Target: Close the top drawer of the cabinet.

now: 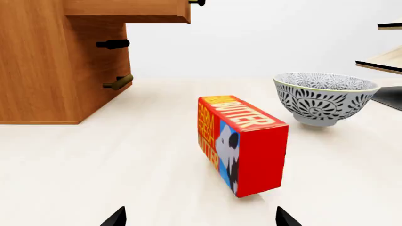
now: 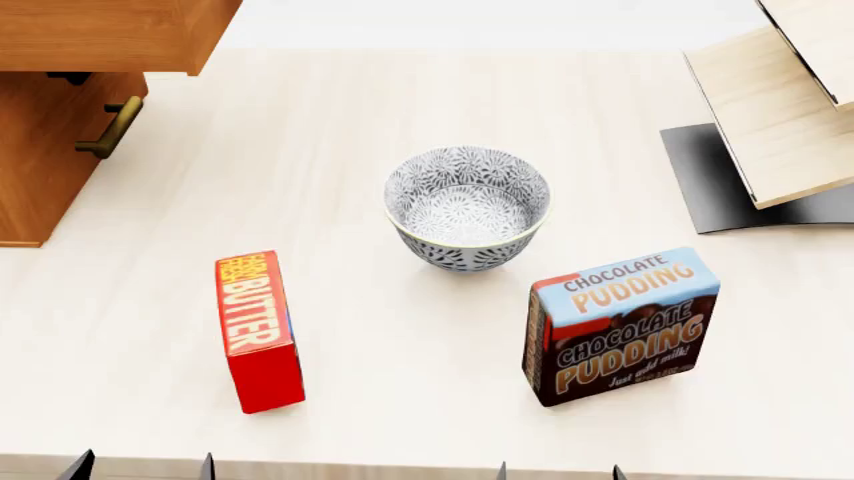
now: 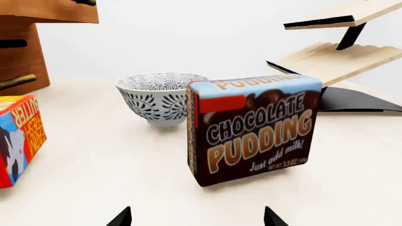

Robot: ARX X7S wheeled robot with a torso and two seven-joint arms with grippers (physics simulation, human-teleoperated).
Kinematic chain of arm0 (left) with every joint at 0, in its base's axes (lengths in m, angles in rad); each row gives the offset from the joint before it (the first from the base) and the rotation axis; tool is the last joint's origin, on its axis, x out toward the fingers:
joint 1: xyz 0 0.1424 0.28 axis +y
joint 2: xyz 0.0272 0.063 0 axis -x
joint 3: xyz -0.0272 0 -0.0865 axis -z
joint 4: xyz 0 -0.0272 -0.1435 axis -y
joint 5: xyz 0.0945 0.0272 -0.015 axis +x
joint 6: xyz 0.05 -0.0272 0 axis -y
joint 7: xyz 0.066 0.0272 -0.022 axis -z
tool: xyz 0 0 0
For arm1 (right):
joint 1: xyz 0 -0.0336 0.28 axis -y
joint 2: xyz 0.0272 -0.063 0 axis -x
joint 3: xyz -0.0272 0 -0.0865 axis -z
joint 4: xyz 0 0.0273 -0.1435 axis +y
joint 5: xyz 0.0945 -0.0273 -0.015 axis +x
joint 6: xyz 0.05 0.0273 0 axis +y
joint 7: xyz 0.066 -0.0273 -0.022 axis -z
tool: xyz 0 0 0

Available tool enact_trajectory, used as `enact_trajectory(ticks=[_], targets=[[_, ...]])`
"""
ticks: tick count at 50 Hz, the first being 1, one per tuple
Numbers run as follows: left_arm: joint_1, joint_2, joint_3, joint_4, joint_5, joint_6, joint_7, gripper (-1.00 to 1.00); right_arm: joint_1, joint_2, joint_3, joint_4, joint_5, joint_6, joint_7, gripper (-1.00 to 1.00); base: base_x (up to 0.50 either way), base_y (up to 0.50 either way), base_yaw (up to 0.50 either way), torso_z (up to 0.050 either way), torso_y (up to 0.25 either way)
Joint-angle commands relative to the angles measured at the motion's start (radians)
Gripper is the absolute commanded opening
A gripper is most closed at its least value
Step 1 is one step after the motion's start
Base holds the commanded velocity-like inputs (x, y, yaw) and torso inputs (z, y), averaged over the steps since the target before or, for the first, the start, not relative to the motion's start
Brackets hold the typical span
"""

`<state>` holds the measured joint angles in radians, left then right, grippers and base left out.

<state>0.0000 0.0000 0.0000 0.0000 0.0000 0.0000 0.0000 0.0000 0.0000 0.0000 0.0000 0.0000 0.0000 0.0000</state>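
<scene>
The brown wood cabinet (image 2: pixel 40 150) stands at the table's far left. Its top drawer (image 2: pixel 107 35) is pulled out and overhangs the lower drawer's brass handle (image 2: pixel 110 128). In the left wrist view the cabinet (image 1: pixel 50 70) is at the left, with the top drawer (image 1: pixel 132 12) jutting out above. The right wrist view shows the drawer's underside (image 3: pixel 50 12). My left gripper (image 2: pixel 140 468) is open and empty at the near table edge, in front of the butter box; it also shows in its own wrist view (image 1: pixel 201 217). My right gripper (image 2: pixel 558 472) is open and empty, and shows in its wrist view (image 3: pixel 196 217).
A red butter box (image 2: pixel 258 330) stands near left. A patterned bowl (image 2: pixel 467 208) sits mid-table. A chocolate pudding box (image 2: pixel 621 325) stands near right. A pale slanted wood rack (image 2: pixel 787 110) on a black base (image 2: pixel 707 185) is at the far right.
</scene>
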Motion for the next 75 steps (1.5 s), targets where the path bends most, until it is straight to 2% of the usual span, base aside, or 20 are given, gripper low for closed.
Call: enact_trajectory(ticks=[1, 5, 7, 11, 15, 17, 18, 20, 24, 25, 29, 36, 42, 47, 54, 75], targets=[[-0.001, -0.012, 0.014, -0.002, -0.012, 0.001, -0.014, 1.0, 0.0, 0.028, -0.035, -0.001, 0.028, 0.001, 0.035, 1.0, 0.0, 0.0, 0.0, 0.0, 0.0], [0.003, -0.029, 0.038, -0.003, -0.026, 0.012, -0.03, 1.0, 0.001, 0.04, -0.047, 0.006, 0.035, 0.002, 0.051, 1.0, 0.0, 0.0, 0.0, 0.0, 0.0], [0.01, -0.04, 0.056, -0.014, -0.005, 0.094, -0.038, 1.0, 0.0, 0.045, -0.053, 0.009, 0.025, -0.004, 0.066, 1.0, 0.0, 0.0, 0.0, 0.0, 0.0], [0.019, -0.051, 0.072, 0.004, 0.002, 0.077, -0.051, 1.0, -0.003, 0.052, -0.062, 0.002, 0.042, 0.004, 0.066, 1.0, 0.0, 0.0, 0.0, 0.0, 0.0], [-0.008, -0.057, 0.076, -0.002, 0.056, -0.034, -0.109, 1.0, 0.016, 0.063, -0.075, 0.009, -0.016, 0.042, 0.12, 1.0, 0.0, 0.0, 0.0, 0.0, 0.0], [-0.031, -0.057, 0.06, 0.061, -0.002, -0.189, -0.078, 1.0, 0.036, 0.07, -0.081, -0.013, -0.052, 0.08, 0.149, 1.0, 0.0, 0.0, 0.0, 0.0, 0.0], [-0.054, -0.059, 0.053, 0.112, 0.001, -0.255, -0.09, 1.0, 0.063, 0.069, -0.063, -0.093, 0.011, 0.222, 0.11, 1.0, 0.0, 0.0, 0.0, 0.0, 0.0], [-0.075, -0.066, 0.05, 0.176, -0.016, -0.328, -0.082, 1.0, 0.081, 0.076, -0.063, -0.144, 0.016, 0.275, 0.109, 1.0, 0.0, 0.0, 0.0, 0.0, 0.0], [-0.16, -0.073, 0.013, 0.355, -0.089, -0.539, -0.071, 1.0, 0.16, 0.099, -0.062, -0.33, 0.004, 0.482, 0.118, 1.0, 0.0, 0.0, 0.0, 0.0, 0.0], [-0.189, -0.071, -0.012, 0.43, -0.137, -0.639, -0.062, 1.0, 0.199, 0.104, -0.055, -0.396, 0.014, 0.584, 0.112, 1.0, 0.0, 0.0, 0.0, 0.0, 0.0], [-0.221, -0.079, -0.038, 0.568, -0.205, -0.759, -0.052, 1.0, 0.259, 0.115, -0.051, -0.507, 0.026, 0.741, 0.106, 1.0, 0.0, 0.0, 0.0, 0.0, 0.0], [-0.305, -0.066, -0.124, 0.699, -0.326, -0.974, -0.071, 1.0, 0.319, 0.109, -0.019, -0.626, 0.069, 0.871, 0.102, 1.0, 0.0, 0.0, 0.0, 0.0, 0.0], [-0.312, -0.074, -0.128, 0.709, -0.348, -1.005, -0.085, 1.0, 0.324, 0.108, -0.008, -0.661, 0.095, 0.889, 0.094, 1.0, 0.0, 0.0, 0.0, 0.0, 0.0], [-0.3, -0.098, -0.091, 0.709, -0.318, -0.95, -0.094, 1.0, 0.313, 0.111, -0.005, -0.65, 0.104, 0.868, 0.095, 1.0, 0.0, 0.0, 0.0, 0.0, 0.0], [-0.285, -0.102, -0.093, 0.697, -0.327, -0.936, -0.098, 1.0, 0.302, 0.115, 0.0, -0.649, 0.125, 0.843, 0.086, 1.0, 0.0, 0.02, 0.0, 0.0, 0.0], [-0.27, -0.122, -0.084, 0.689, -0.321, -0.88, -0.13, 1.0, 0.28, 0.127, -0.013, -0.639, 0.143, 0.793, 0.101, 1.0, 0.0, 0.5, 0.0, 0.0, 0.0]])
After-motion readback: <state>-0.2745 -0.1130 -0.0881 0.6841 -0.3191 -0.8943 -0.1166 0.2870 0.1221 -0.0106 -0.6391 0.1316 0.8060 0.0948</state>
